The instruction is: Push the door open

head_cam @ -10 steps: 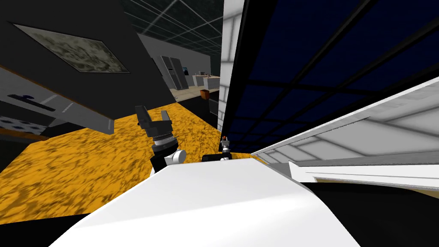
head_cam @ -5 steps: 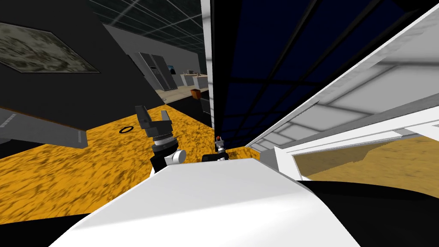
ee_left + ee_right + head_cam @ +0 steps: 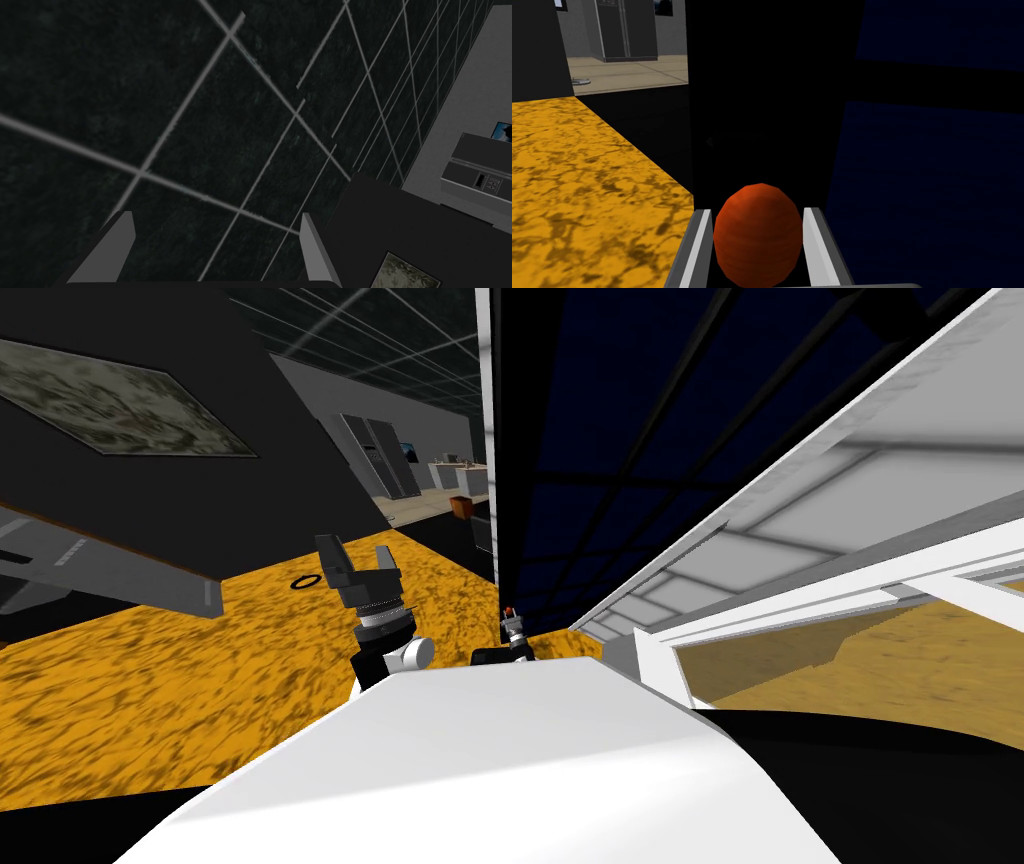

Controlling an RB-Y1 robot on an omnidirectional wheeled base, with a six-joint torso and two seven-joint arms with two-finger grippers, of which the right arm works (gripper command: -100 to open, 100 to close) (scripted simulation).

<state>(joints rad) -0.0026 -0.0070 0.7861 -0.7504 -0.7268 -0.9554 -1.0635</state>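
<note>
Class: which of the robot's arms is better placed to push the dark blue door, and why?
Probably right: the right gripper faces the dark blue door close by, though shut on a red ball. The open left gripper points upward, away from it.

Head, right wrist views share orange floor (image 3: 150,708).

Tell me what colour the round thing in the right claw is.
Reddish orange; the round thing shows best in the right wrist view.
</note>
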